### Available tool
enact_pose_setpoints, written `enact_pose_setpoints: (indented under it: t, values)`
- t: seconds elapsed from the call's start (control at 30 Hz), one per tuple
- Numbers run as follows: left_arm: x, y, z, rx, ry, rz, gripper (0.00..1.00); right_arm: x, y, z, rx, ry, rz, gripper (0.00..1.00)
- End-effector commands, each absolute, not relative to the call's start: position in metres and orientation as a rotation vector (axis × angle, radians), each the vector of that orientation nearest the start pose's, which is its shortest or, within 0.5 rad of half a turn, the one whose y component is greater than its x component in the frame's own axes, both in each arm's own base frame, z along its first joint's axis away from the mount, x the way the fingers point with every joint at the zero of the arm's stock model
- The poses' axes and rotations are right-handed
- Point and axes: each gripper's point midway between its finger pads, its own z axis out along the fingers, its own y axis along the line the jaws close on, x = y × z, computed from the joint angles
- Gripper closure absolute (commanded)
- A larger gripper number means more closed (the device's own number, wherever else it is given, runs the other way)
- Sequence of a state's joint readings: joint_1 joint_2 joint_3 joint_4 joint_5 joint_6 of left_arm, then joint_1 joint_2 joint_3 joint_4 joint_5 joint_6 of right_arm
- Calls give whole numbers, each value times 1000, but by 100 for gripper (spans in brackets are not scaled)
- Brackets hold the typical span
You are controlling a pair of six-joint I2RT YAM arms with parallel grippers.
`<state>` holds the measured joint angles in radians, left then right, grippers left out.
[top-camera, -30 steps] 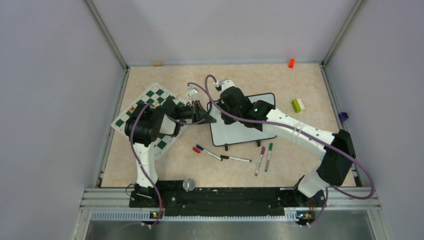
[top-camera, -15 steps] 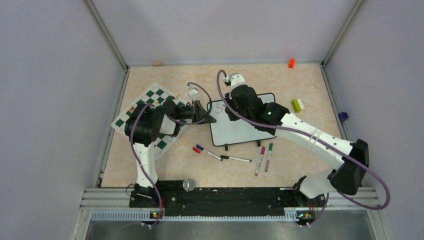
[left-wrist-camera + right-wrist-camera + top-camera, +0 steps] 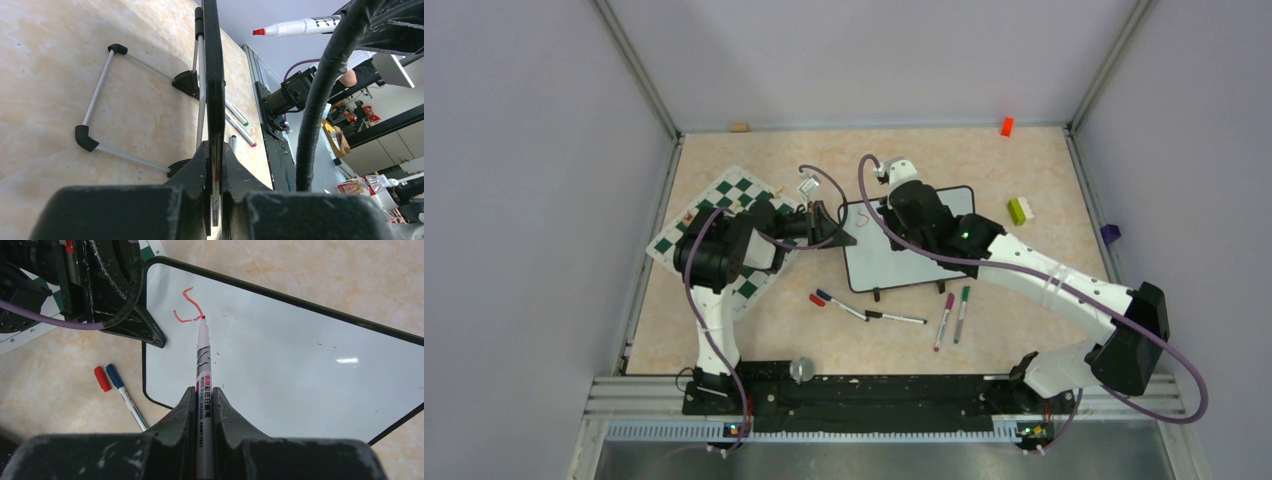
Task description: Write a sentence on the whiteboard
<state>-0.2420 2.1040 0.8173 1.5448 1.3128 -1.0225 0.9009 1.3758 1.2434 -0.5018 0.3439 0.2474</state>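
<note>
The whiteboard stands tilted on its black feet in the middle of the table. My left gripper is shut on its left edge; in the left wrist view the jaws clamp the black frame. My right gripper is shut on a red whiteboard marker, its fingers closed round the barrel. The marker's tip is held clear of the board, close to a red "s" near the upper left corner. No other lettering shows.
A green-and-white chess mat lies left of the board under my left arm. A blue marker, a loose red cap, a black marker, a purple one and a green one lie before the board. Small blocks sit far right.
My right gripper has moved a little right and up over the board's upper left corner, and a red "s" has appeared there. My left gripper has not moved.
</note>
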Motion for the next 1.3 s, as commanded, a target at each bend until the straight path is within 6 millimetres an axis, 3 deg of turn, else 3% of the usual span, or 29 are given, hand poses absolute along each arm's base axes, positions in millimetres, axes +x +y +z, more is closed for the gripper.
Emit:
enact_pose_setpoints:
  t: [0.0,0.43,0.83,1.27]
  values:
    - [302,-261,130,819,1636,-1799,100,287,276,239,-498,2061,277,100]
    - [302,-261,130,821,1636,-1800,100,299,283,229,-495,2080,225,100]
    - [302,-261,129,820,1639,-1802,100,306,289,234,-498,2060,219,100]
    - [302,-261,129,819,1639,-1803,100,311,283,225,-494,2080,173,100]
